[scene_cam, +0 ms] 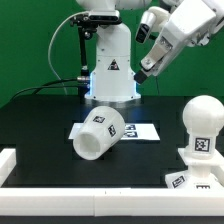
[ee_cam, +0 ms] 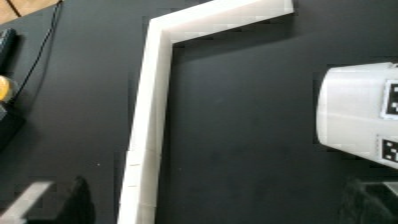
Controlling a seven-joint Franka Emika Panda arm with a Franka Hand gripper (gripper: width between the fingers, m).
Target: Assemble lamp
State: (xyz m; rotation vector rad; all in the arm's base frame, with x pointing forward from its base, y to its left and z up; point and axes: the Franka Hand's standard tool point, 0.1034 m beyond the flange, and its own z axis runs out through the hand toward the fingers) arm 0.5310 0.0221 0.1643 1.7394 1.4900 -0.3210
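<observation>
A big black table [scene_cam: 40, 120] sits in front of a green wall, and the white robot arm [scene_cam: 185, 35] reaches in from the top of the exterior view's right side. Its dark two-finger gripper [scene_cam: 147, 68] hangs high in the air, well above the table, and it holds nothing. I cannot tell how wide its fingers are from here. In the wrist view only dark blurry finger tips [ee_cam: 54, 205] show at the edge, so that does not help. The white plastic cone-shaped lamp shade [scene_cam: 98, 134] lies tipped on its side near the middle of the table, with a black-and-white square tag on it and its open end facing the front. Just behind it lies the thin flat white marker board [scene_cam: 140, 130], and the shade hides part of it. On the exterior view's right stands the white round bulb with its neck [scene_cam: 201, 122], upright, sitting on top of the white blocky base [scene_cam: 190, 178], which has square tags too. The bulb and base are well apart from the shade. A white strip [scene_cam: 8, 165] runs along the table's edge, and in the wrist view a white strip bends around a corner [ee_cam: 151, 110]. The white lamp shade with a tag [ee_cam: 365, 110] shows at the side of the wrist view.
</observation>
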